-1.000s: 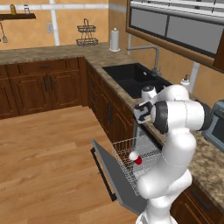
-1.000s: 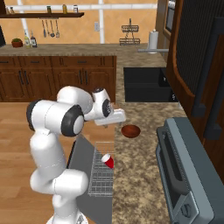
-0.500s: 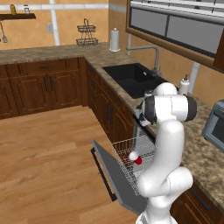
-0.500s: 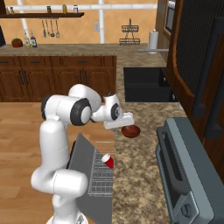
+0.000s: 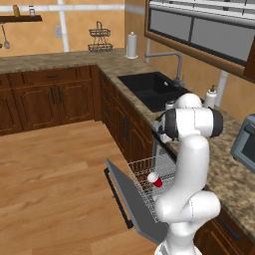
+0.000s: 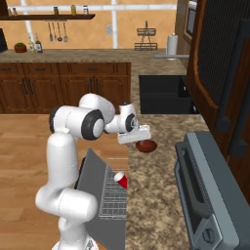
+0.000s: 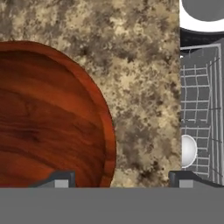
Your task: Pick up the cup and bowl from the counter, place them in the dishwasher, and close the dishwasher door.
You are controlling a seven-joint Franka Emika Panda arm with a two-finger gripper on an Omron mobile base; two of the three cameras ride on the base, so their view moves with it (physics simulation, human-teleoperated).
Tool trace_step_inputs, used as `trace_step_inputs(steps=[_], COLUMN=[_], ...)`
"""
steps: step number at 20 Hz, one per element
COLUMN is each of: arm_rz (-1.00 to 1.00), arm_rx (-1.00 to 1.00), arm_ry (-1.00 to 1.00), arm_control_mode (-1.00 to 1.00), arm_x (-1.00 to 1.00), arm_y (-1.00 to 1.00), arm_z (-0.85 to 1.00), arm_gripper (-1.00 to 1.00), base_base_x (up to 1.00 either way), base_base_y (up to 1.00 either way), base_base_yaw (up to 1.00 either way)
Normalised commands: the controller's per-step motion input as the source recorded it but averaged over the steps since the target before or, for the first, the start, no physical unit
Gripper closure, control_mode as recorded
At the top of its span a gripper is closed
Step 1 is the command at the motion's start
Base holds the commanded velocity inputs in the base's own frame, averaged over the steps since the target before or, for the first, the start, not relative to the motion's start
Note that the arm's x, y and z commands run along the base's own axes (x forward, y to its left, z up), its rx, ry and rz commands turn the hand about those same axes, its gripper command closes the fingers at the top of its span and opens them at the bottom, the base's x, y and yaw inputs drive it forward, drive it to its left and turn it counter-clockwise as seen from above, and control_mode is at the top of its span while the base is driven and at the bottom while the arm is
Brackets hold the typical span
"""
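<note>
The reddish-brown bowl [image 7: 48,118] [image 6: 146,145] sits on the speckled counter [image 7: 148,87] [image 6: 156,185] beside the sink. My gripper [image 7: 121,179] [image 6: 141,141] hangs low over it, open, with the bowl's near rim between the two fingertips [image 7: 59,178]; no contact shows. The red cup [image 5: 155,180] [image 6: 120,179] lies in the dishwasher's white wire rack [image 5: 149,172] [image 7: 201,109], and its white inside [image 7: 188,151] faces the hand. The dishwasher door [image 5: 127,196] [image 6: 92,178] is dropped open over the wooden floor.
A grey toaster oven [image 6: 210,195] [image 5: 246,142] stands on the counter close to the bowl. The black sink [image 5: 152,89] with its tap and a soap bottle [image 5: 211,97] lie beyond. My own arm blocks the bowl in the left base view.
The arm has shifted a little toward the bowl, and the hand has come down over the bowl's rim. The cup stays in the rack.
</note>
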Motion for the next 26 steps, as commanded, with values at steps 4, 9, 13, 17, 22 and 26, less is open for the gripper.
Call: trace_step_inputs(steps=[4,9,13,17,22,26], arm_rz=[0.0,0.0,0.0,0.0,0.0,0.0], arm_rx=[0.03,0.14,0.01,0.06,0.0,0.0], arm_ry=[0.0,-0.01,0.0,-0.04,0.0,0.0], arm_control_mode=[-1.0,-1.0,-1.0,-1.0,-1.0,-1.0], arm_x=[-0.06,-0.3,0.0,-0.46,-0.22,-0.39], arm_y=[-1.0,-1.0,-0.47,0.29,0.31,0.31], arm_z=[-0.37,-0.1,-0.48,0.08,0.36,0.4], arm_gripper=[1.0,1.0,1.0,1.0,1.0,1.0], base_base_x=[0.0,0.0,0.0,0.0,0.0,0.0], base_base_y=[0.0,0.0,0.0,0.0,0.0,0.0], base_base_yaw=[0.0,0.0,0.0,0.0,0.0,0.0])
